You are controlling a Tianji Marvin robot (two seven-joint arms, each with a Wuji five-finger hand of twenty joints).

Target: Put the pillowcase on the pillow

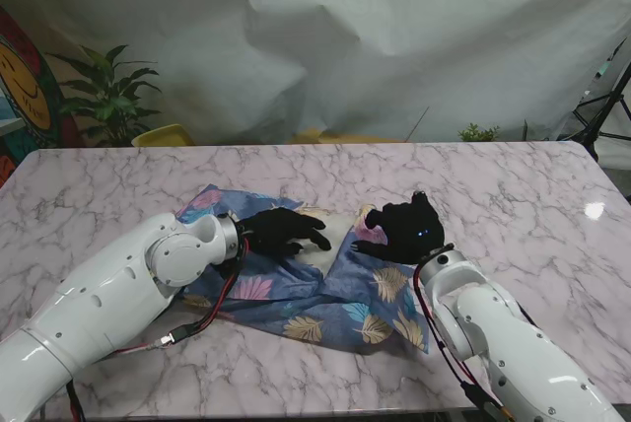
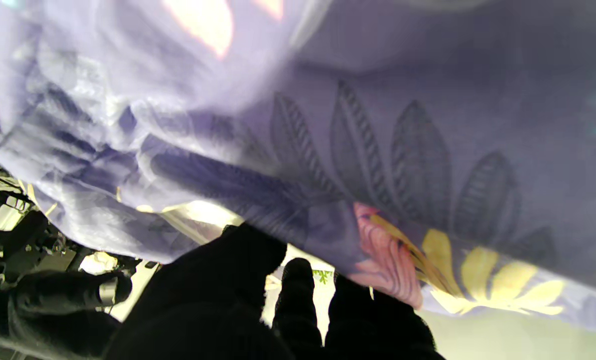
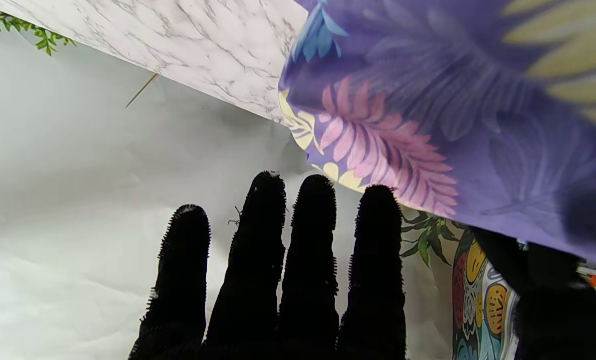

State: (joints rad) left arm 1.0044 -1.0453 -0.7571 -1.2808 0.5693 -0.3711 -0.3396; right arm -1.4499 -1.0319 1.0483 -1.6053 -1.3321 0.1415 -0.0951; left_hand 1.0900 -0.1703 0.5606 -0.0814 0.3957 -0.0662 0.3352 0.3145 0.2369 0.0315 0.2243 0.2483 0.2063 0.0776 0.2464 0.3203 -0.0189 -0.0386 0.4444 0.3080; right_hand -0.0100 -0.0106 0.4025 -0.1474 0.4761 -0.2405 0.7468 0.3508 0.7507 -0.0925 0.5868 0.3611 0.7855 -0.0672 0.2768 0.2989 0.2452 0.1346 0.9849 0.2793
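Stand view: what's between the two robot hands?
In the stand view, a strip of white pillow shows between the left robot hand and right robot hand, ringed by the purple leaf-print pillowcase.

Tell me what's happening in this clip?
A two-armed robot is working a purple floral pillowcase over a white pillow on a marble table. The left hand rests on the pillow at the opening; the right hand is at the fabric's edge, fingers straight. The pillow is partly uncovered.
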